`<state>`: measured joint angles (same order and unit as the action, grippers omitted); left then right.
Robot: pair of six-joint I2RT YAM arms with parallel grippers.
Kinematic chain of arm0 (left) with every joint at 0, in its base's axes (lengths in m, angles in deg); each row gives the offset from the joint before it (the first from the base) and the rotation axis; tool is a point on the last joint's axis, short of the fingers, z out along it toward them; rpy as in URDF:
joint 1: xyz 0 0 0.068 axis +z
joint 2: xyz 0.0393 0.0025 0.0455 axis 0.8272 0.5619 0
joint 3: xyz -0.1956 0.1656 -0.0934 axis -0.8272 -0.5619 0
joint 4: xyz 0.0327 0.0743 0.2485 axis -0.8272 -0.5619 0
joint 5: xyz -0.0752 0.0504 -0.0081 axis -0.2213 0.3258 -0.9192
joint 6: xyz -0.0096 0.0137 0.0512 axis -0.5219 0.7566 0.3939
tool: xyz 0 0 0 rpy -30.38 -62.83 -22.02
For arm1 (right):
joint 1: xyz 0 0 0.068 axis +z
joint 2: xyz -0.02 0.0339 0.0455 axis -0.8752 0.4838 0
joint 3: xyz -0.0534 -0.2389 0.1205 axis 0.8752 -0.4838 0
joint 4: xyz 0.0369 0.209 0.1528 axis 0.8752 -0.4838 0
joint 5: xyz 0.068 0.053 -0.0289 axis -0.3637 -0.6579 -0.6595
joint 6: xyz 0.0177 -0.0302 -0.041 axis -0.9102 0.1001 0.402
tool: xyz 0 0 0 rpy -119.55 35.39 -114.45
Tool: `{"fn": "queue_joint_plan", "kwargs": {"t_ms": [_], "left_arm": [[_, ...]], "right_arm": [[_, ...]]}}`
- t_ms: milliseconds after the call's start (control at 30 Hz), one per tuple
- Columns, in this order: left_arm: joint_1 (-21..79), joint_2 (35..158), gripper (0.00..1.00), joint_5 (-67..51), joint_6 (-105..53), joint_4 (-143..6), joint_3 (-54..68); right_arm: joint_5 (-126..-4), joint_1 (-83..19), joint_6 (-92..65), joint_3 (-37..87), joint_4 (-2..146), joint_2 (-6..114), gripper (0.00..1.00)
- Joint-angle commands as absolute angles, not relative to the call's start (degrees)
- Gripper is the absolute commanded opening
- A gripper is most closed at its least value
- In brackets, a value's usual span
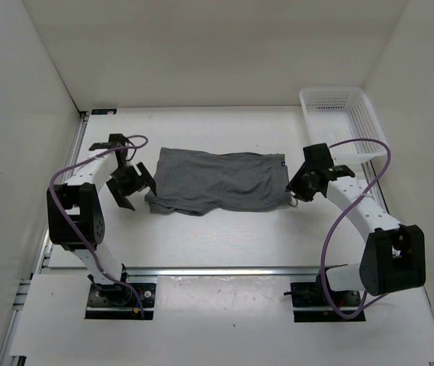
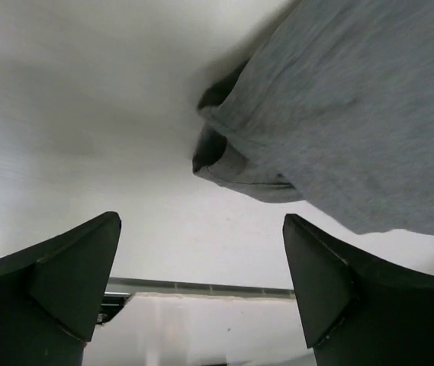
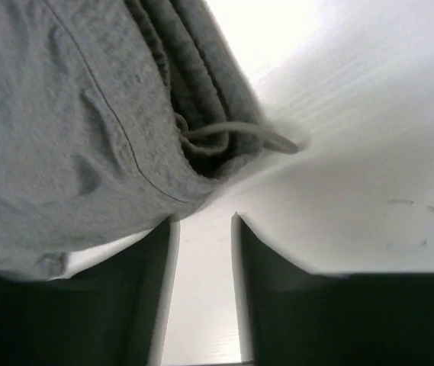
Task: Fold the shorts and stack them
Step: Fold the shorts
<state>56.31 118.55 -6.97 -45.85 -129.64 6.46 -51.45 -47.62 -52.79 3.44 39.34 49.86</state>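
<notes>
The grey shorts (image 1: 220,181) lie folded into a flat band across the middle of the table. My left gripper (image 1: 140,196) hovers just off their left end, open wide with nothing between its fingers. In the left wrist view the shorts' folded corner (image 2: 354,114) lies above and to the right of the open gripper (image 2: 201,221). My right gripper (image 1: 298,194) is at the shorts' right end, jaws a small gap apart and empty. The right wrist view shows that gripper (image 3: 205,221) just below the waistband edge (image 3: 72,130) and a loose drawstring (image 3: 239,131).
A white mesh basket (image 1: 331,92) stands at the back right corner of the table (image 1: 217,236). White walls close in the left, back and right sides. A metal rail (image 1: 224,270) runs along the near edge by the arm bases.
</notes>
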Motion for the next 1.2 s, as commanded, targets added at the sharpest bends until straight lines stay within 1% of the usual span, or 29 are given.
{"fn": "queue_joint_plan", "kwargs": {"t_ms": [0,33,67,100,167,333,400,433,467,533,567,600,667,700,733,833,900,967,1000,1033,1100,1167], "left_arm": [[54.8,117.0,1.0,-12.6,-47.5,-125.8,0.9],[54.8,117.8,1.0,-14.0,-48.4,-125.0,-0.8],[54.8,117.8,1.0,-14.0,-49.1,-124.3,-1.4],[54.8,119.2,1.0,-14.0,-49.1,-123.6,-1.4],[54.1,120.6,1.0,-14.0,-49.8,-122.6,-1.4],[53.6,125.7,1.0,-14.6,-50.4,-120.8,-0.2],[53.6,126.3,0.93,-14.6,-50.4,-119.7,0.5],[53.6,127.2,0.82,-14.6,-50.4,-119.7,1.1],[53.6,127.7,0.75,-13.7,-50.4,-119.7,1.8],[53.6,127.7,0.6,-12.6,-50.4,-119.7,2.3],[53.6,127.7,0.44,-12.6,-50.4,-119.7,2.9],[53.6,127.7,0.35,-12.6,-50.4,-119.7,3.5],[53.6,127.7,0.16,-12.1,-50.4,-120.2,4.3],[53.6,127.7,0.1,-12.1,-50.4,-120.2,5.4],[53.6,128.4,0.1,-11.6,-50.4,-120.8,6.1],[53.6,129.6,0.1,-8.9,-50.4,-123.4,10.9],[55.2,130.2,0.1,-7.7,-49.9,-127.0,16.8],[56.5,130.2,0.1,-6.6,-49.9,-129.3,21.5],[57.7,130.8,0.1,-6.6,-49.3,-131.8,26.7],[58.3,130.9,0.1,-6.0,-49.3,-133.1,29.4],[59.6,131.4,0.1,-5.3,-48.8,-135.5,35.2],[60.2,130.5,0.1,-4.6,-48.2,-136.3,35.9]], "right_arm": [[-52.0,-47.9,-51.1,4.4,37.9,50.1,0.57],[-52.0,-47.9,-50.5,4.4,37.9,50.9,0.72],[-52.7,-47.9,-50.5,4.9,37.9,51.5,0.9],[-52.7,-48.4,-49.7,5.8,37.9,52.3,0.94],[-53.3,-48.4,-49.7,7.7,37.2,54.9,0.99],[-58.8,-49.6,-51.1,8.3,37.7,60.3,0.99],[-60.0,-49.6,-51.7,7.7,39.5,61.4,0.99],[-60.6,-49.6,-53.0,7.7,41.1,62.4,0.99],[-60.6,-49.6,-53.0,7.0,41.8,63.1,0.98],[-61.3,-49.6,-53.5,7.0,43.2,65.6,0.87],[-61.3,-49.6,-53.5,7.0,43.2,66.9,0.81],[-61.3,-49.6,-53.5,7.0,43.9,66.9,0.62],[-60.6,-48.9,-53.5,7.0,44.5,67.7,0.43],[-60.0,-48.9,-53.5,7.7,44.5,68.4,0.33],[-60.0,-48.9,-53.5,8.2,44.5,69.0,0.17],[-58.6,-48.9,-53.0,10.7,43.9,69.5,0.0],[-57.9,-48.9,-53.0,12.8,42.7,69.5,0.0],[-57.4,-48.9,-52.5,17.3,42.1,70.0,0.0],[-57.4,-48.9,-52.5,19.1,41.3,70.1,0.0],[-57.4,-48.9,-52.5,22.9,40.8,70.6,0.0],[-57.4,-48.9,-51.9,25.9,39.2,70.6,0.0],[-56.8,-48.9,-51.9,26.7,39.2,69.5,0.0]]}}
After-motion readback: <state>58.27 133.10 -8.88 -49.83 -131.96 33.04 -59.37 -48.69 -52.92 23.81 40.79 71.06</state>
